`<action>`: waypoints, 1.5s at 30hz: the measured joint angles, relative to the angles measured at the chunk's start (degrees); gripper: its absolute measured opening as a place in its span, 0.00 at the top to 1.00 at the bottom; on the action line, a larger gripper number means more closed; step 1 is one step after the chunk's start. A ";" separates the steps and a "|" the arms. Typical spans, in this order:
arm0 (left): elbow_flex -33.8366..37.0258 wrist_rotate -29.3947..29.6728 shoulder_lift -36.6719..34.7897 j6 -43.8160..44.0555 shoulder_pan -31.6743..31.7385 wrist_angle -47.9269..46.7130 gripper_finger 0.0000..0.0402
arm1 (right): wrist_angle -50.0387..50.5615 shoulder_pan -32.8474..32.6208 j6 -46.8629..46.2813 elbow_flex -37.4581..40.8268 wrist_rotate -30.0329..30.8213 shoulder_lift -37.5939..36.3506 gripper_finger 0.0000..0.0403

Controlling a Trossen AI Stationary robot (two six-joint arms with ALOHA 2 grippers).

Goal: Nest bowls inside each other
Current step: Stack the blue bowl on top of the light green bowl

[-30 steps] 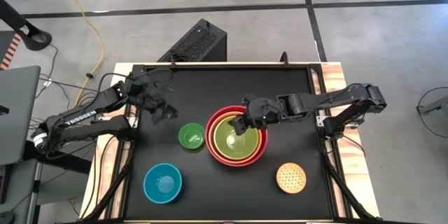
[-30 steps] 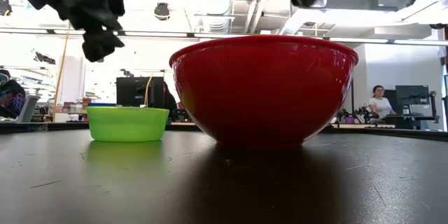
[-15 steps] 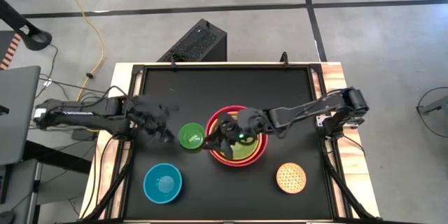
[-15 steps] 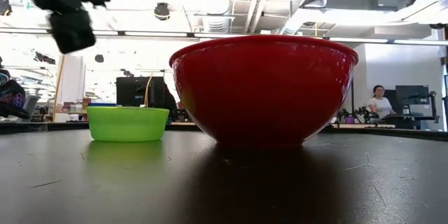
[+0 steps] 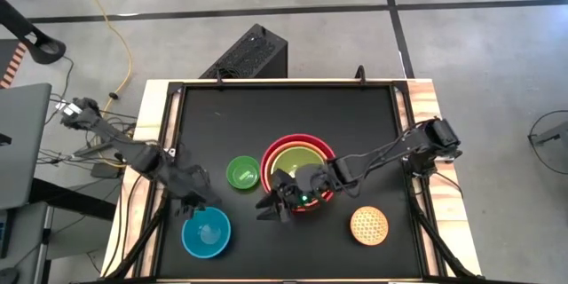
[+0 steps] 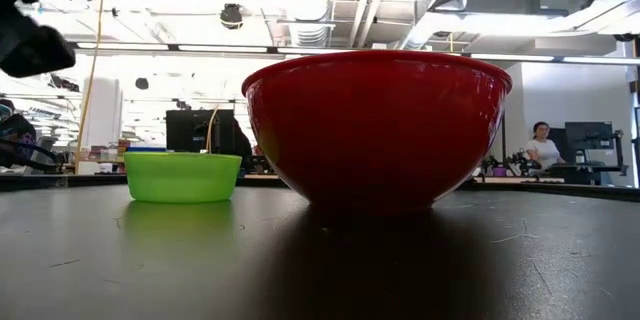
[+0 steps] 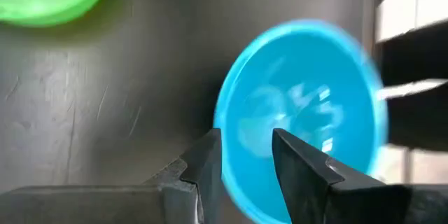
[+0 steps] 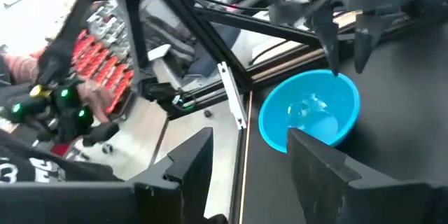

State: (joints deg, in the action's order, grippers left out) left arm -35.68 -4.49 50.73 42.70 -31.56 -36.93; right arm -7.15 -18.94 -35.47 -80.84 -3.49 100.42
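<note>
The red-pink bowl (image 5: 330,193) stands mid-table with the orange bowl (image 5: 286,153) and the olive green bowl (image 5: 300,167) nested in it. The bright green bowl (image 5: 242,174) sits to its left, the teal blue bowl (image 5: 206,233) at the near left and the dotted yellow bowl (image 5: 368,225) at the near right, each on its base. My left gripper (image 7: 245,161) is open above the teal bowl's (image 7: 301,105) far rim, one finger on either side of it. My right gripper (image 5: 266,209) is open over the table by the red bowl's near-left side, pointing at the teal bowl (image 8: 311,112).
A raised black frame (image 5: 173,142) runs around the dark tabletop. A black box (image 5: 248,53) lies on the floor beyond the far edge, and a laptop (image 5: 22,142) is off the left side. In the low view a person (image 6: 545,145) sits far back in the room.
My left gripper has swung from the far left of the table toward the near edge and sunk over the teal bowl. My right gripper has left the olive bowl, crossed the stack's rim toward the near left and tipped up closer to level. No bowl has moved.
</note>
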 joint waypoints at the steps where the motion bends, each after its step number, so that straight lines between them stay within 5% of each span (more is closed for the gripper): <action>1: 0.00 0.24 1.75 -0.63 -0.67 -0.17 0.71 | 0.19 -0.31 -0.69 0.00 1.35 0.00 0.51; 8: 0.02 4.72 10.26 -3.01 -1.80 0.65 0.71 | 1.57 -1.40 -3.48 0.00 7.35 0.13 0.51; 19: 0.02 1.83 16.02 -3.89 -3.70 1.05 0.73 | 2.50 -1.16 -4.88 0.01 8.15 0.13 0.51; 27: -0.04 -0.32 19.20 -0.76 -3.82 2.07 0.97 | 2.85 -3.08 -6.06 0.02 8.13 0.11 0.51; 32: -1.96 -0.86 17.33 1.08 -2.32 1.11 0.99 | 2.85 -4.79 -8.36 0.04 8.06 0.08 0.53; 38: -10.22 4.23 12.57 -0.10 3.40 -7.94 0.99 | 6.53 -6.19 -11.42 0.11 8.55 -0.75 0.58; 45: -22.13 18.58 10.32 0.66 11.70 -21.53 0.99 | 16.24 -3.84 -17.40 0.11 19.51 -3.74 0.63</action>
State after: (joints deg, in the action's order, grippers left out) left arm -57.82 14.10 61.05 43.36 -19.87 -58.47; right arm 9.10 -22.79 -52.87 -80.73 16.02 96.69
